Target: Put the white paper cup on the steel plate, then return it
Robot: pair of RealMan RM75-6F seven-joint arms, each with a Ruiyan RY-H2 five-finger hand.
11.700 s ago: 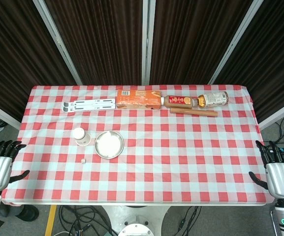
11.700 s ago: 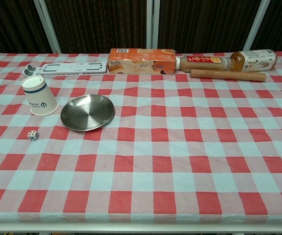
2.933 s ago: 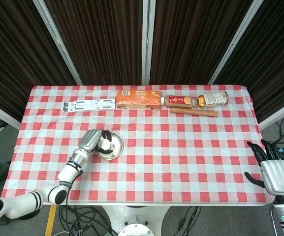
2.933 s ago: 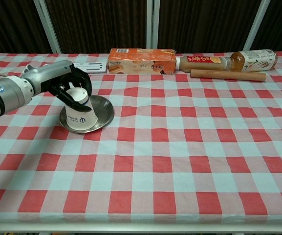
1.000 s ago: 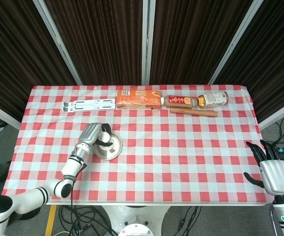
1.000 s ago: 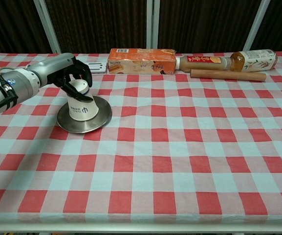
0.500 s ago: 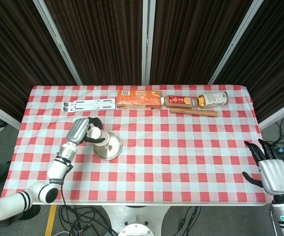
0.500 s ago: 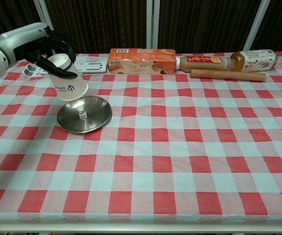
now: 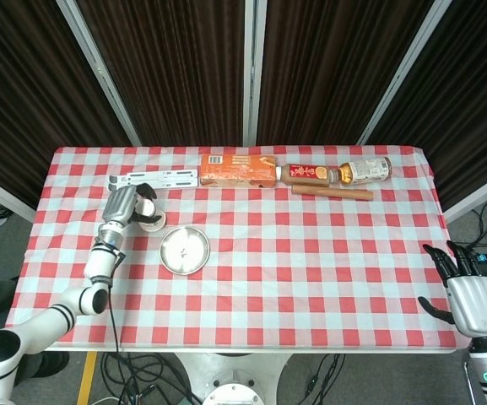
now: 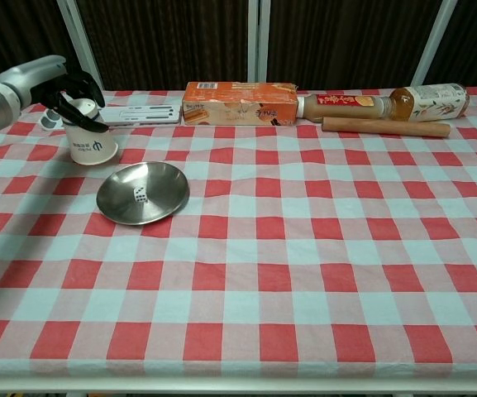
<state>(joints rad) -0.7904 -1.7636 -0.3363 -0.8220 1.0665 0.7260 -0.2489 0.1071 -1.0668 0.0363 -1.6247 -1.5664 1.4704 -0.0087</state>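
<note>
My left hand point(image 10: 63, 89) grips the narrow top of the white paper cup point(image 10: 90, 142), which is upside down with its wide rim down. The cup stands left of and behind the steel plate point(image 10: 165, 184), at or just above the cloth; I cannot tell which. In the head view the left hand point(image 9: 122, 206) and the cup point(image 9: 148, 212) are up-left of the plate point(image 9: 194, 256). A small white die point(image 10: 140, 194) lies in the plate. My right hand point(image 9: 472, 302) hangs open past the table's right front corner.
Along the back edge lie a white slotted rack point(image 9: 154, 177), an orange box point(image 9: 238, 170), two bottles on their sides point(image 9: 309, 174) point(image 9: 365, 170) and a wooden stick point(image 9: 332, 193). Red-checked cloth covers the table point(image 9: 311, 278).
The left hand has carried the cup off the plate, up and then left and back, and lowered it there. The die now lies uncovered in the plate. The right hand barely moved.
</note>
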